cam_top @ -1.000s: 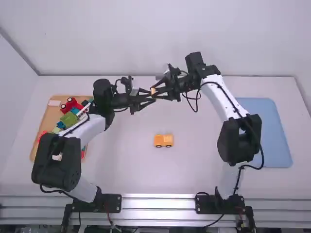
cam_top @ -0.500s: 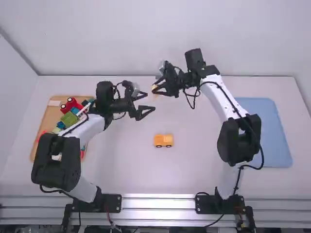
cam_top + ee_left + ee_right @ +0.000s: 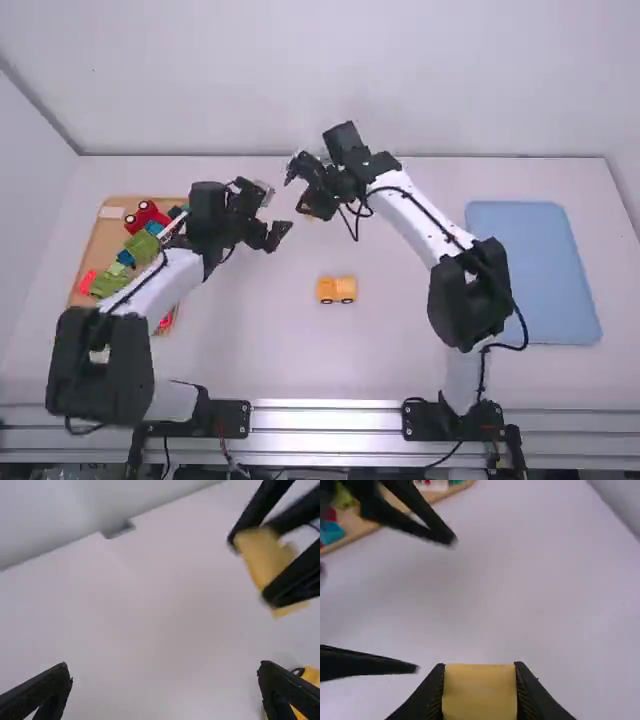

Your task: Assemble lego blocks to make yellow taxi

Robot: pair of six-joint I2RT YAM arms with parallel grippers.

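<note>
Within right wrist view, clasped yellow block (image 3: pixel 480 692)

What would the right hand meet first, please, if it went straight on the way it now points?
Seen from above, probably the bare table, though heights are unclear and the left hand could come first.

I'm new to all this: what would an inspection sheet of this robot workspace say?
Surface: white table, with a blue panel on the right.
Job's things: small yellow vehicle near the middle; yellow block held above the table.
Clutter: wooden tray at left, holding mixed coloured blocks.
Grippers: left gripper open, without a block; right gripper closed on the yellow block.
Cables: black cable loops beside the right arm.
Surroundings: plain pale wall behind.
</note>
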